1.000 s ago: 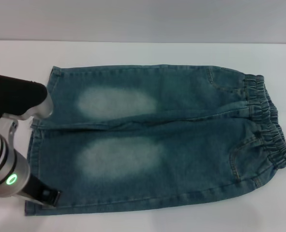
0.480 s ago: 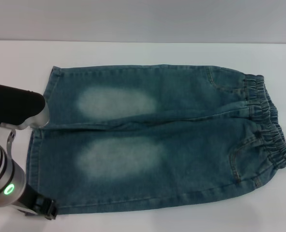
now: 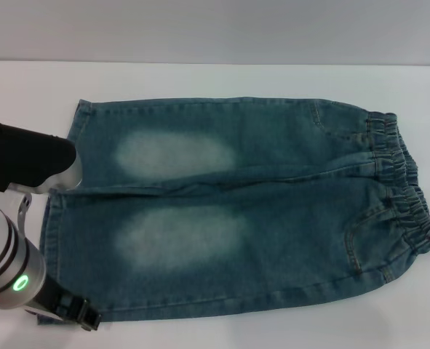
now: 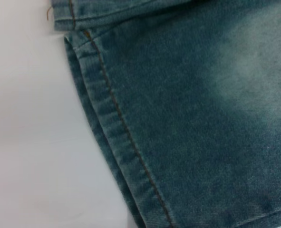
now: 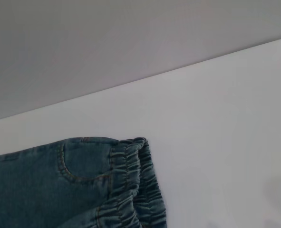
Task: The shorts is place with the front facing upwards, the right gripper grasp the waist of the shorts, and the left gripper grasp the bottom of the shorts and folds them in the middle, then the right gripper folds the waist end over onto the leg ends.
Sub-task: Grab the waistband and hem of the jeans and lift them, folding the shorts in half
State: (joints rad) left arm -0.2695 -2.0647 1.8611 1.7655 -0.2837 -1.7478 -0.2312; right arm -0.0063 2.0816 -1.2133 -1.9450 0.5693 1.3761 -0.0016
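Long blue-green denim shorts [image 3: 236, 211] lie flat, front up, on the white table [image 3: 200, 80]. Gathered elastic waist of the shorts [image 3: 404, 189] points toward the robot's right; the bottom of the shorts, two straight-stitched leg hems [image 3: 58, 218], toward its left.

The left gripper [image 3: 73, 311], black claw on a silver arm with a green light ring, sits at the near corner of the near leg hem. Cannot tell how wide it stands, but it has no cloth. The left wrist view looks close onto the hem stitching [image 4: 116, 109].

The right gripper is out of sight; its wrist view looks over the waistband [image 5: 140, 185] from apart.

Step in hand, by my reading: approach to the hem, no fold begun. Next calls for closing on the hem, and the right arm descending to the waist.
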